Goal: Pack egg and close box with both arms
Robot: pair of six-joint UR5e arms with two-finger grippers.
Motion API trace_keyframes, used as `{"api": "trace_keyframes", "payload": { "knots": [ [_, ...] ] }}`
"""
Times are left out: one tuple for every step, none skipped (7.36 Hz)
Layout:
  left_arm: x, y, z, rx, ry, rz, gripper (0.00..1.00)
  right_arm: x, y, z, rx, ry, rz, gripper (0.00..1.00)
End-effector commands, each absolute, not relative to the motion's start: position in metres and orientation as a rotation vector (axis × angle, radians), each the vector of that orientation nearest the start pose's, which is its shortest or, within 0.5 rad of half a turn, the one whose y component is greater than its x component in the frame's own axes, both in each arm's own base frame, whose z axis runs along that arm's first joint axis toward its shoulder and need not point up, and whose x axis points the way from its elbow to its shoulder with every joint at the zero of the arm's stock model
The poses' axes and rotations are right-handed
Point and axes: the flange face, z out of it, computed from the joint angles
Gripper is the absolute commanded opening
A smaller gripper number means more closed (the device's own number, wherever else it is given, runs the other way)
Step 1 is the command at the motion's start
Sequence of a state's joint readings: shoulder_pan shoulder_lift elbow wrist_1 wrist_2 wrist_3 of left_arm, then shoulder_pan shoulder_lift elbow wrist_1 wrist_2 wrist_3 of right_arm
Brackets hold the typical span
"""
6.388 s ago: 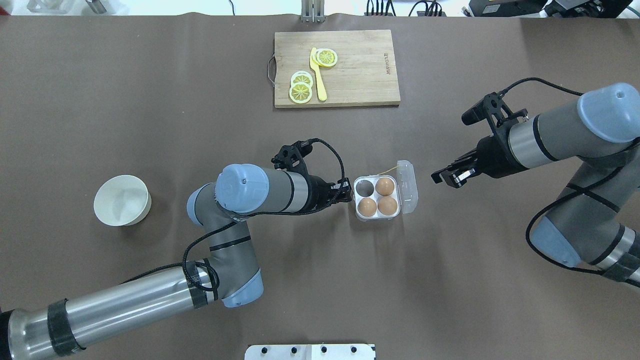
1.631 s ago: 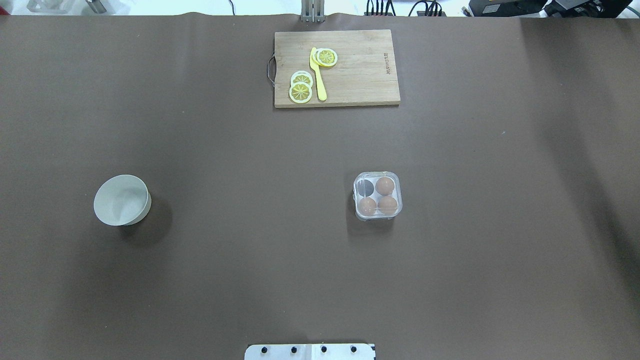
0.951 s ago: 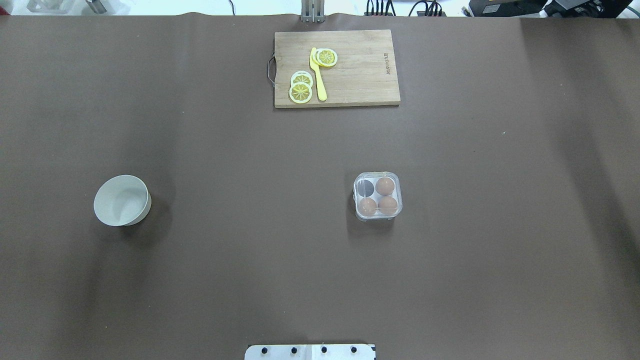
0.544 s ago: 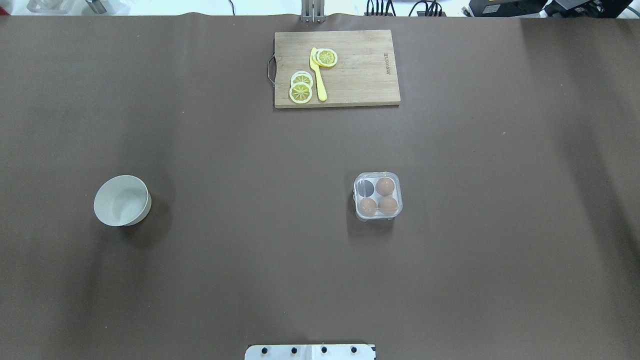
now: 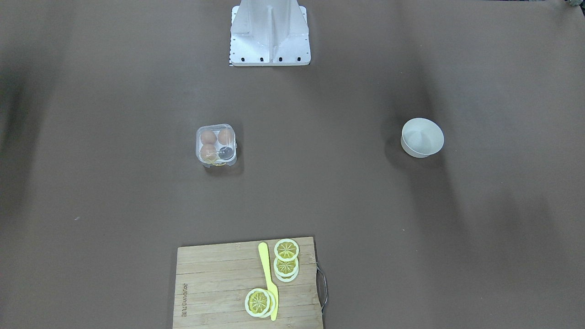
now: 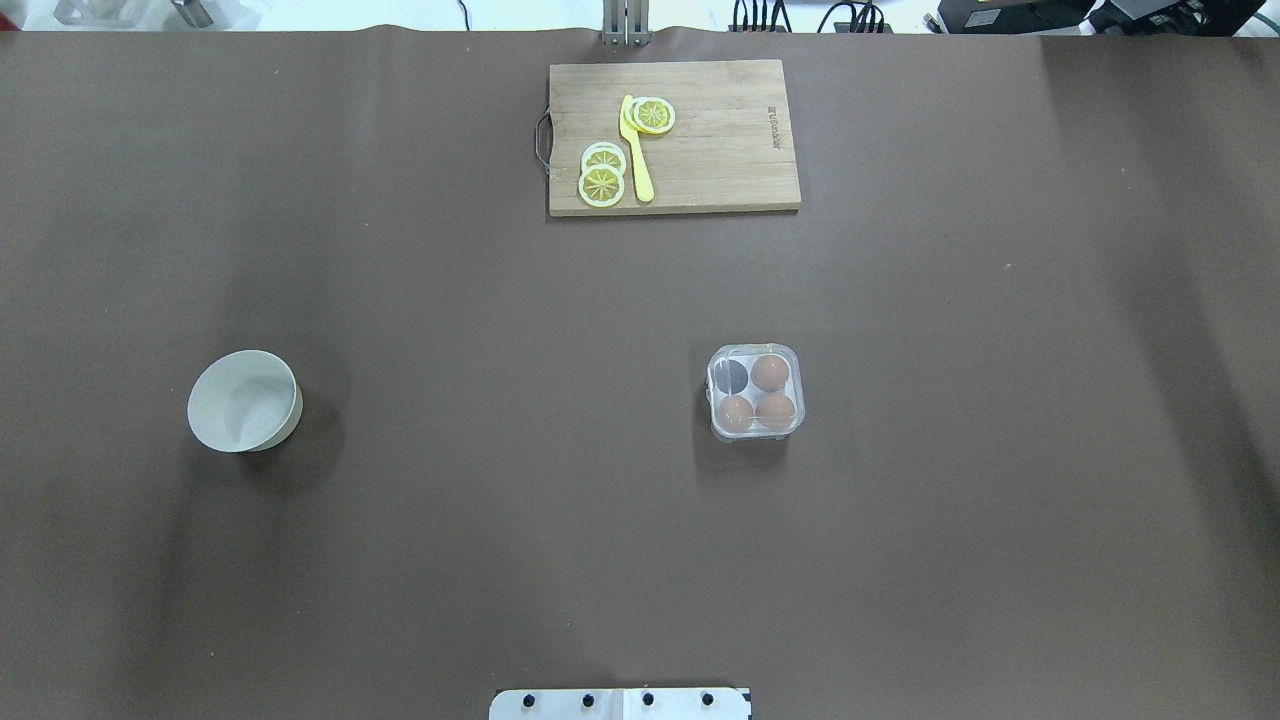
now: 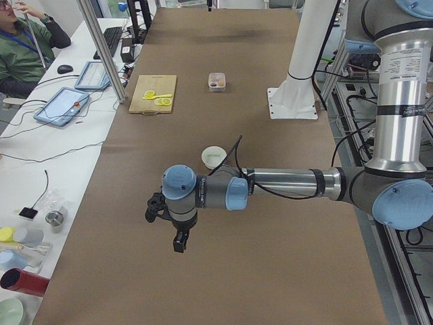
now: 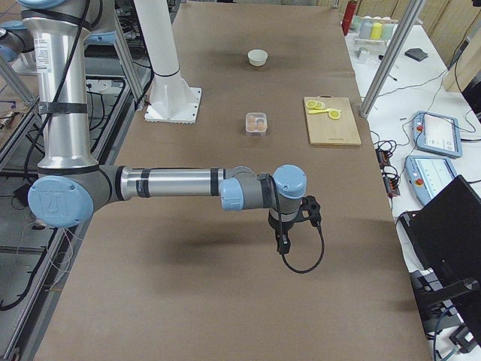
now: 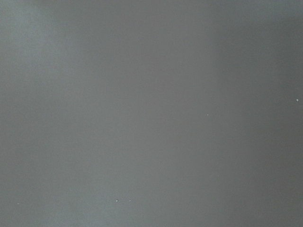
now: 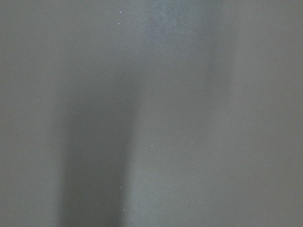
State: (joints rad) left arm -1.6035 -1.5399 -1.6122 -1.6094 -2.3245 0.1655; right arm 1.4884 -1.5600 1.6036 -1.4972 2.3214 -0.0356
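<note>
Box [image 6: 755, 392] lid down on tabletop [image 6: 500, 470], my side of cutting board [image 6: 720, 150], three eggs [image 6: 769, 372] inside, one cell bare. Closing step looks done. My left jaws and right jaws hang far off the box; can't tell how open, but holding nothing. Next: probably just park.

The robot's base [image 6: 620, 703] stands at the middle of the near edge of the table [image 6: 400, 560]. The box [image 6: 755, 392] sits just to the robot's right of centre, lid down; eggs [image 6: 769, 372] lie in both right cells and the near left one. A bowl [image 6: 245, 400] stands well apart on the robot's left. A cutting board [image 6: 720, 150] lies at the far edge, bearing lemon slices [image 6: 602, 185] beside a knife [image 6: 636, 160]. The left gripper [image 7: 177, 244] hangs over the table's left end, the right gripper [image 8: 282, 245] over its right end.
</note>
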Motion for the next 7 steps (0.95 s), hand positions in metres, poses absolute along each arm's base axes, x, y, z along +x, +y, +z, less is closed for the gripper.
{"api": "trace_keyframes", "payload": {
  "knots": [
    [-0.077, -0.483, 0.639, 0.153, 0.79, 0.161, 0.98, 0.023, -0.508, 0.63, 0.096, -0.754, -0.159, 1.0],
    [-0.078, -0.481, 0.642, 0.15, 0.79, 0.158, 0.98, 0.022, -0.509, 0.629, 0.098, -0.754, -0.161, 1.0],
    [-0.078, -0.48, 0.647, 0.14, 0.791, 0.153, 0.98, 0.022, -0.508, 0.63, 0.098, -0.754, -0.164, 1.0],
    [-0.078, -0.479, 0.649, 0.135, 0.79, 0.15, 0.98, 0.022, -0.508, 0.63, 0.098, -0.756, -0.165, 1.0],
    [-0.078, -0.479, 0.651, 0.131, 0.791, 0.148, 0.98, 0.019, -0.507, 0.634, 0.085, -0.756, -0.163, 1.0],
    [-0.078, -0.478, 0.659, 0.117, 0.792, 0.142, 0.98, 0.02, -0.507, 0.636, 0.08, -0.754, -0.158, 1.0],
    [-0.078, -0.478, 0.659, 0.116, 0.792, 0.142, 0.98, 0.02, -0.506, 0.637, 0.078, -0.754, -0.157, 1.0]
  ]
}}
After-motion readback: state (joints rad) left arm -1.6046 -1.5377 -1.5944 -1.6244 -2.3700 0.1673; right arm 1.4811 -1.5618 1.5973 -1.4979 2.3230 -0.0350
